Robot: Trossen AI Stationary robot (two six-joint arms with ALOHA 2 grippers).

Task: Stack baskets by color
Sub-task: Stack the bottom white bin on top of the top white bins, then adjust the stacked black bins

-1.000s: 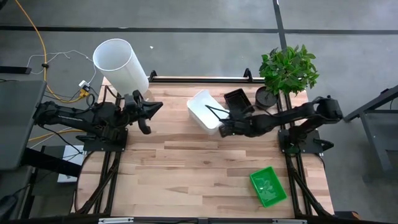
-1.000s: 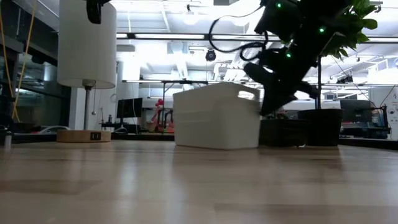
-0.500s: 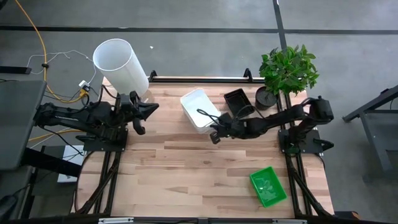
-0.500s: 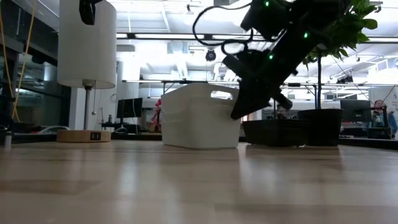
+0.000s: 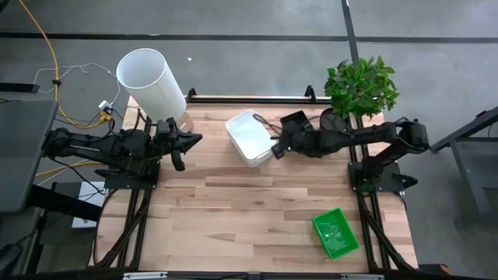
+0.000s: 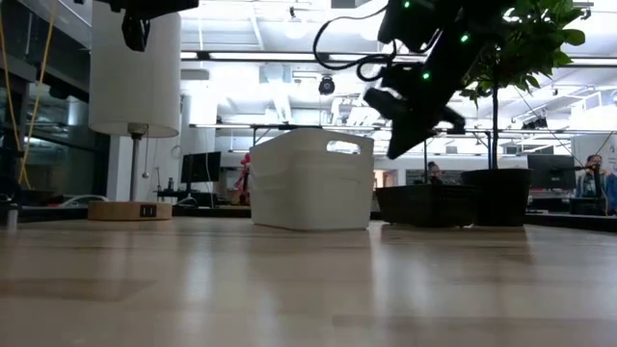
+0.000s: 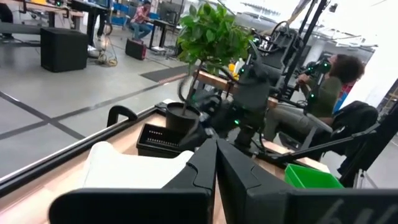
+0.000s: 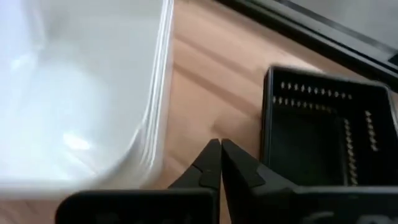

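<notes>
Hovering right hand (image 5: 275, 148) (shut) btwn white basket (image 5: 249, 138), black basket (image 5: 296, 123).

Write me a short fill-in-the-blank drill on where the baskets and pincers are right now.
1. The right pincer, shut, hovers between the white basket and the ____ basket.
2. The green basket lies alone near the table's ____ right corner.
3. The left pincer is shut and holds ____.

Missing words: black; front; nothing

Right arm stretched across the far side of the desk, its dark two-finger tool (image 5: 274, 149) raised, fingers pressed together. Left arm parked at left edge, dark tool (image 5: 184, 141) likewise closed, empty.
</notes>
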